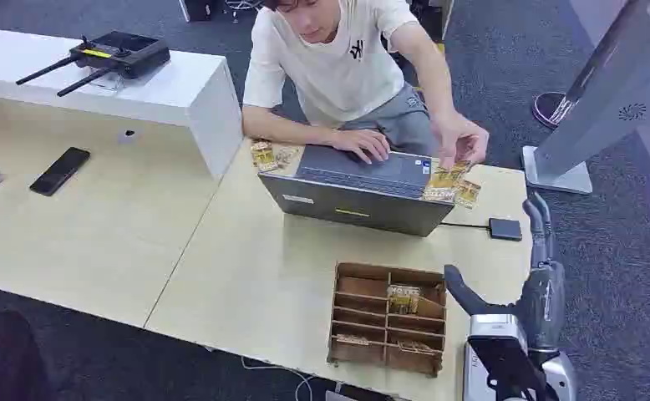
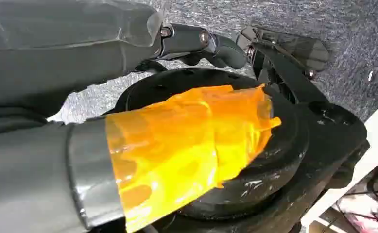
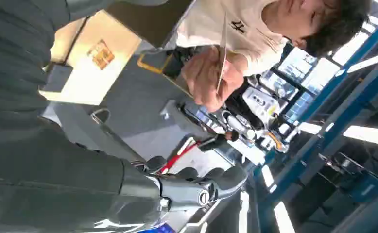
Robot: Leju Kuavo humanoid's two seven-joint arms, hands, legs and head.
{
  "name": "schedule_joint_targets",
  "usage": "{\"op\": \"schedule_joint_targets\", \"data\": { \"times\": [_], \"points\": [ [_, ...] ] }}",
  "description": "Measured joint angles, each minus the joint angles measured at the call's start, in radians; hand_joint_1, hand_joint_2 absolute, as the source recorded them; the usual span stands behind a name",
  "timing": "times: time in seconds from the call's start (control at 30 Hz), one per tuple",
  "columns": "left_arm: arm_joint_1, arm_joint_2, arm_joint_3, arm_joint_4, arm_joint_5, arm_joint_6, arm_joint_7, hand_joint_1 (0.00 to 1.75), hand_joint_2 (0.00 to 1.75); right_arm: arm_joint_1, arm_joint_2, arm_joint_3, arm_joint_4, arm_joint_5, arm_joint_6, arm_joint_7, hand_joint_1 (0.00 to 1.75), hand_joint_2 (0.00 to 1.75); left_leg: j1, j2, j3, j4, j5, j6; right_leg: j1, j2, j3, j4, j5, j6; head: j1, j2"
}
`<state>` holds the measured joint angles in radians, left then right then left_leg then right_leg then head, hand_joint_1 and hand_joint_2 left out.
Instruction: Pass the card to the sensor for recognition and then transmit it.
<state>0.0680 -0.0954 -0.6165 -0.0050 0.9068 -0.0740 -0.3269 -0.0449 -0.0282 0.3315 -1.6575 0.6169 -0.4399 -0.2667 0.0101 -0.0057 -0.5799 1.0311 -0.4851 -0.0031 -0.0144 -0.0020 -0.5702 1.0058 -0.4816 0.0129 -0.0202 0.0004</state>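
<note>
A person sits behind the laptop (image 1: 363, 190) and pinches a gold-printed card (image 1: 458, 170) at its right corner. In the right wrist view that card (image 3: 221, 56) is edge-on in the person's hand (image 3: 204, 77). More cards (image 1: 465, 194) lie beside it, and a few (image 1: 266, 156) lie left of the laptop. The small black sensor (image 1: 505, 228) lies on the table on a cable. My right hand (image 1: 532, 280) is raised at the table's right edge, open and holding nothing, its fingers (image 3: 201, 190) stretched out. My left hand (image 2: 128, 145) hangs low, orange tape around it, nothing in it.
A wooden slotted rack (image 1: 338, 313) near the table's front edge holds a few cards (image 1: 403, 298). A phone (image 1: 59, 170) lies far left, and a router (image 1: 117, 54) is on the white counter. A grey stand's base (image 1: 556, 174) sits on the floor at right.
</note>
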Motion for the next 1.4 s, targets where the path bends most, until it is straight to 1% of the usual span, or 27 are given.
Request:
{"op": "schedule_joint_targets", "data": {
  "times": [0.1, 0.27, 0.37, 0.43, 0.53, 0.7, 1.1, 1.17, 1.2, 1.23, 1.27, 1.3, 1.37, 1.4],
  "points": [
    [0.002, 0.006, -0.006, 0.000, -0.016, -0.013, -0.003, 0.00, 0.00, -0.023, -0.009, 0.016, 0.008, 0.064, -0.037, -0.014, 0.00, 1.75, 0.000, 0.001, 0.000, 0.000, 0.000, 0.000, 0.000, 0.001, 0.000, 0.000, 0.000, 0.000, 0.000, 0.000],
    [0.006, 0.024, -0.011, 0.000, -0.061, -0.043, -0.011, 0.00, 0.00, -0.087, -0.039, 0.069, 0.053, 0.240, -0.156, -0.029, 0.00, 1.75, 0.000, 0.001, 0.000, 0.000, 0.000, 0.000, 0.000, 0.001, 0.000, 0.000, 0.000, 0.000, 0.000, 0.000],
    [0.006, 0.037, -0.013, 0.000, -0.088, -0.056, -0.012, 0.00, 0.00, -0.138, -0.057, 0.099, 0.103, 0.288, -0.210, -0.027, 0.00, 1.75, 0.000, 0.001, 0.000, 0.000, 0.000, 0.000, 0.000, 0.001, 0.000, 0.000, 0.000, 0.000, 0.000, 0.000],
    [0.009, 0.045, -0.013, 0.000, -0.104, -0.064, -0.017, 0.00, 0.00, -0.162, -0.068, 0.114, 0.132, 0.308, -0.233, -0.025, 0.00, 1.75, 0.000, 0.001, 0.000, 0.000, 0.001, 0.000, 0.000, 0.000, 0.000, 0.000, 0.000, 0.000, 0.000, 0.000],
    [0.016, 0.053, -0.013, 0.000, -0.126, -0.074, -0.022, 0.00, 0.00, -0.193, -0.079, 0.124, 0.171, 0.346, -0.249, -0.020, 0.00, 1.75, 0.000, 0.001, 0.000, 0.000, 0.001, 0.000, 0.000, 0.001, 0.000, 0.000, 0.000, 0.000, 0.000, 0.000],
    [0.020, 0.070, -0.013, 0.000, -0.159, -0.088, -0.032, 0.00, 0.00, -0.229, -0.085, 0.123, 0.221, 0.409, -0.251, -0.030, 0.00, 1.75, 0.000, 0.001, 0.000, 0.000, 0.001, 0.000, 0.000, 0.001, 0.000, 0.000, 0.000, 0.000, 0.000, 0.000],
    [0.024, 0.090, -0.013, 0.000, -0.216, -0.095, -0.042, 0.00, 0.00, -0.307, -0.087, 0.094, 0.328, 0.470, -0.251, -0.040, 0.00, 1.75, 0.000, 0.001, 0.000, 0.000, 0.001, 0.000, 0.000, 0.001, 0.000, 0.000, 0.000, 0.000, 0.000, 0.000],
    [0.026, 0.094, -0.013, 0.000, -0.229, -0.097, -0.050, 0.00, 0.00, -0.313, -0.087, 0.087, 0.341, 0.471, -0.251, -0.040, 0.37, 1.75, 0.000, 0.001, 0.000, 0.000, 0.001, 0.000, 0.000, 0.001, 0.000, 0.000, 0.000, 0.000, 0.000, 0.000],
    [0.027, 0.095, -0.013, 0.000, -0.233, -0.099, -0.052, 0.00, 0.00, -0.314, -0.087, 0.084, 0.346, 0.471, -0.251, -0.040, 0.37, 1.75, 0.000, 0.001, 0.000, 0.000, 0.001, 0.000, 0.000, 0.001, 0.000, 0.000, 0.000, 0.000, 0.000, 0.000],
    [0.028, 0.096, -0.013, 0.000, -0.238, -0.099, -0.053, 0.00, 0.00, -0.315, -0.087, 0.079, 0.351, 0.471, -0.251, -0.041, 1.29, 1.75, 0.000, 0.001, 0.000, 0.000, 0.001, 0.000, 0.000, 0.001, 0.000, 0.000, 0.000, 0.000, 0.000, 0.000],
    [0.029, 0.096, -0.013, 0.000, -0.241, -0.099, -0.053, 0.00, 0.00, -0.316, -0.087, 0.075, 0.355, 0.471, -0.251, -0.041, 1.43, 1.75, 0.000, 0.001, 0.000, 0.000, 0.001, 0.000, 0.000, 0.001, 0.000, 0.000, 0.000, 0.000, 0.000, 0.000],
    [0.030, 0.097, -0.013, 0.000, -0.247, -0.099, -0.054, 0.00, 0.00, -0.318, -0.087, 0.069, 0.362, 0.473, -0.251, -0.042, 1.43, 1.75, 0.000, 0.001, 0.000, 0.000, 0.001, 0.000, 0.000, 0.001, 0.000, 0.000, 0.000, 0.000, 0.000, 0.000],
    [0.030, 0.098, -0.013, 0.000, -0.255, -0.098, -0.054, 0.00, 0.00, -0.324, -0.087, 0.066, 0.371, 0.474, -0.251, -0.042, 1.64, 1.75, 0.000, 0.001, 0.000, 0.000, 0.001, 0.000, 0.000, 0.001, 0.000, 0.000, 0.000, 0.000, 0.000, 0.000],
    [0.030, 0.098, -0.013, 0.000, -0.258, -0.097, -0.054, 0.00, 0.00, -0.326, -0.087, 0.065, 0.375, 0.474, -0.251, -0.042, 1.66, 1.75, 0.000, 0.001, 0.000, 0.000, 0.001, 0.000, 0.000, 0.001, 0.000, 0.000, 0.000, 0.000, 0.000, 0.000]
  ]
}}
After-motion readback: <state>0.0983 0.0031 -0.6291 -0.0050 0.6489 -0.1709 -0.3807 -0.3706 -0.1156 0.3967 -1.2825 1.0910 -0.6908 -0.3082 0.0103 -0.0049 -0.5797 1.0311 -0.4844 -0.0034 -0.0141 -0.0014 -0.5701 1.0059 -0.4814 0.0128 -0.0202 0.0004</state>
